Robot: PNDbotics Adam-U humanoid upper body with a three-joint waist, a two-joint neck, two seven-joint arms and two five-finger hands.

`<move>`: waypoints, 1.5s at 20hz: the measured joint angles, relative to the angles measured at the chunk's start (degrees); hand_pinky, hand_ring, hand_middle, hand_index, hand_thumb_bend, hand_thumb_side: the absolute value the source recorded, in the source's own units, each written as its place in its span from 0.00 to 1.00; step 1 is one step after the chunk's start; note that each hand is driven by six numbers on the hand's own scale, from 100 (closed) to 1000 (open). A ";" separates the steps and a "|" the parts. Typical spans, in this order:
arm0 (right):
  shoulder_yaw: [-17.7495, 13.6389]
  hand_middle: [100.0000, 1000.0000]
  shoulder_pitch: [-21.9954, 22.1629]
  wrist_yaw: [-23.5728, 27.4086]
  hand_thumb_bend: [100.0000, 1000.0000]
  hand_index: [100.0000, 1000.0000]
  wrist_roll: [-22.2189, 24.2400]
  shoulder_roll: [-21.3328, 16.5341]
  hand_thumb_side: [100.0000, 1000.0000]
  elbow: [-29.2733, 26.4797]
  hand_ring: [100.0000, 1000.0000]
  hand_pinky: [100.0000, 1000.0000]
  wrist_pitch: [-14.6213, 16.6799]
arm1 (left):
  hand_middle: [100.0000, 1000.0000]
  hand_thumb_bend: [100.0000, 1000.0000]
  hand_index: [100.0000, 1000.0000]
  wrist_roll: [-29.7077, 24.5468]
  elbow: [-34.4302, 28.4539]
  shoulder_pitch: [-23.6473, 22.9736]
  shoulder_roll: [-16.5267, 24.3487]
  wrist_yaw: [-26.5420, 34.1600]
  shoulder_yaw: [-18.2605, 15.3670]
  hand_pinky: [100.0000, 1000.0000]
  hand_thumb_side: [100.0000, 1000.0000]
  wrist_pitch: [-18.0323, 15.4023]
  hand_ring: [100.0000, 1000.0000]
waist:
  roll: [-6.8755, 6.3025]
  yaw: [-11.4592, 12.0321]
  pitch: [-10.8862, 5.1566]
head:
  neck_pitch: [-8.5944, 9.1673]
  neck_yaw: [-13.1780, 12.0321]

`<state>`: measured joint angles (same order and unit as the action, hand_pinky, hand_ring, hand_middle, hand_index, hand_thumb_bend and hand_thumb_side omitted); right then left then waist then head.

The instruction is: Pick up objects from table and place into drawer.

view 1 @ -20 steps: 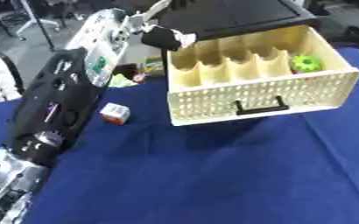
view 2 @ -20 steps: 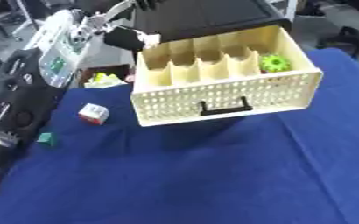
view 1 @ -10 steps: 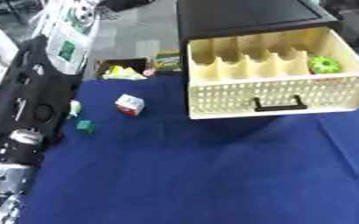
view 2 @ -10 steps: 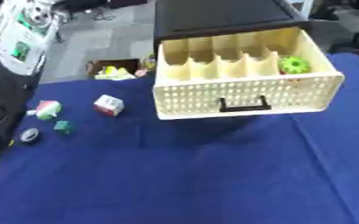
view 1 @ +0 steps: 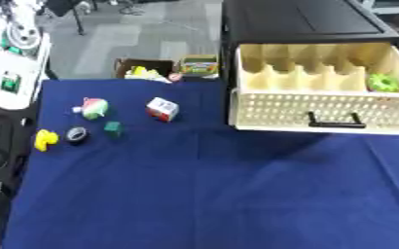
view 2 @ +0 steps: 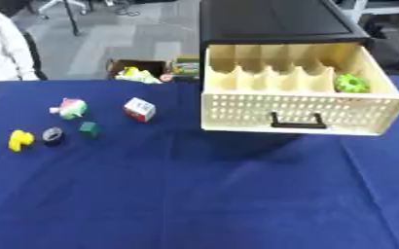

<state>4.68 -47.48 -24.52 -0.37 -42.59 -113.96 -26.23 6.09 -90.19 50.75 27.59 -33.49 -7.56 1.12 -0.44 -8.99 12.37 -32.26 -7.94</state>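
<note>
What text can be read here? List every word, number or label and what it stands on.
None is readable.
Small cube: red and white faces, print too blurred.
Box on the floor behind the table: coloured print, too blurred.
Drawer: no lettering shows.

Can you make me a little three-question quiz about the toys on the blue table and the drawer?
1. True or false: the cream plastic drawer with the black handle is pulled open.
2. Which thing already lies in the drawer? A) the small yellow block B) the spiky green ball C) the white and red cube
3. Fill in: the small dark green block lies on the blue ______.

Key: 1 true. 2 B, in the rightmost compartment. 3 tablecloth.
</note>
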 measured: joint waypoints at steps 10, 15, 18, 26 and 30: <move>4.46 0.41 -4.00 7.03 0.11 0.72 22.05 -4.80 0.98 -0.01 0.50 0.41 0.05 | 0.52 0.00 0.74 13.60 -21.02 -14.17 3.14 20.25 0.67 0.35 0.66 7.97 0.53 | 1.14 0.60 -1.02 | -0.43 0.48; 5.39 0.45 -6.34 11.37 0.08 0.74 35.05 -5.64 0.94 -0.02 0.53 0.42 -0.81 | 0.52 0.00 0.73 17.88 -23.16 -19.20 2.72 26.26 -0.16 0.35 0.68 8.70 0.52 | 1.64 0.84 -1.21 | -0.47 0.96; 6.39 0.46 -7.66 14.00 0.06 0.74 39.15 -5.64 0.92 -0.02 0.54 0.42 -1.91 | 0.52 0.00 0.73 18.77 -23.34 -21.08 1.65 27.18 -0.86 0.34 0.68 9.03 0.52 | 1.87 0.93 -1.41 | -0.47 1.20; 11.39 0.50 -8.87 18.59 0.01 0.76 41.26 -4.48 0.88 -0.03 0.58 0.45 -4.37 | 0.51 0.00 0.73 19.70 -23.35 -24.08 -1.09 27.86 -2.17 0.34 0.70 9.48 0.51 | 2.01 1.62 -1.40 | -0.45 2.10; 14.30 0.53 -10.71 19.96 0.00 0.76 40.30 -2.66 0.88 -0.03 0.60 0.47 -5.33 | 0.52 0.00 0.73 20.03 -23.35 -24.47 -1.98 28.44 -2.33 0.34 0.71 9.19 0.51 | 2.02 2.10 -1.38 | -0.42 2.69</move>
<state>18.98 -58.19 -4.57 39.93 -45.25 -113.99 -31.55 26.12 -113.54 26.27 25.61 -5.05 -9.88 10.31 1.58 -6.89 10.99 -32.67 -5.25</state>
